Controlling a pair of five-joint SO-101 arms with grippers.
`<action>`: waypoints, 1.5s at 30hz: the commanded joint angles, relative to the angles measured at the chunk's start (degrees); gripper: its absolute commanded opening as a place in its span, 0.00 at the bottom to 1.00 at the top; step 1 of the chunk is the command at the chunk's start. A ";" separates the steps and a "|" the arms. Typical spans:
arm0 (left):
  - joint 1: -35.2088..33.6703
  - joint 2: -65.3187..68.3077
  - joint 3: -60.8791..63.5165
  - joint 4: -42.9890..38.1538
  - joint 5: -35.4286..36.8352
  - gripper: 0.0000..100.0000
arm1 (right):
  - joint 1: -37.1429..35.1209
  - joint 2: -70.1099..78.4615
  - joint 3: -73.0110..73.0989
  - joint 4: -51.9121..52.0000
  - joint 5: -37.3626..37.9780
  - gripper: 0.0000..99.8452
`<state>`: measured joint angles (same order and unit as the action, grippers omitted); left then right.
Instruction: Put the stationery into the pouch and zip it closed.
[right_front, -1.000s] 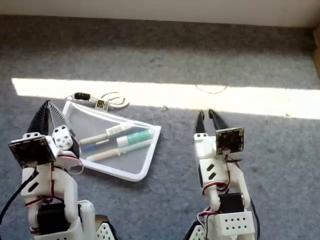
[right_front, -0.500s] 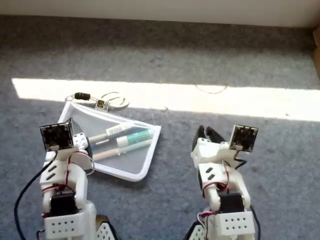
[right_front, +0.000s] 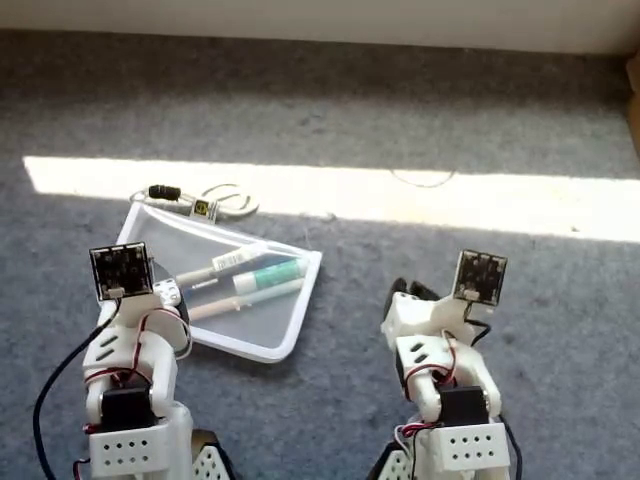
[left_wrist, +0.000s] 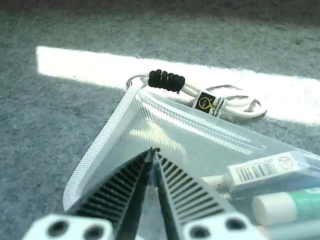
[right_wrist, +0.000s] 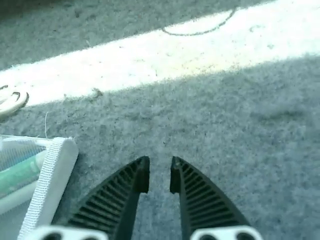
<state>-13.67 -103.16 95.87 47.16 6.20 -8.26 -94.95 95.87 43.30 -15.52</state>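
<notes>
Pouch (left_wrist: 165, 130) lies directly under the left gripper (left_wrist: 152, 151), whose ribbed black fingers are pressed together on nothing; in the high view this clear, white-edged pouch sits at centre left, holding a barcoded white marker (right_front: 225, 263), a teal pen (right_front: 270, 275) and a cream pen (right_front: 235, 303); its white cord (right_front: 225, 200) with a black bead rests just above it in a sunlit band (right_front: 450, 195); the right gripper (right_wrist: 157, 175), at lower right, hangs over grey carpet (right_front: 400, 100) beside the pouch's edge, fingers narrowly parted and empty.
</notes>
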 joint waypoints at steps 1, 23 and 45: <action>0.92 -0.22 1.27 0.88 0.44 0.01 | 0.57 -0.57 9.01 2.86 0.18 0.07; 8.40 -0.57 1.27 16.97 0.35 0.01 | 0.22 -0.31 9.01 12.53 0.18 0.06; 8.31 -0.66 1.27 28.22 0.44 0.01 | 0.57 -0.75 8.92 15.25 -0.18 0.06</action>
<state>-6.11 -103.96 95.87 74.42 6.11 -8.26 -94.95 95.87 58.24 -15.52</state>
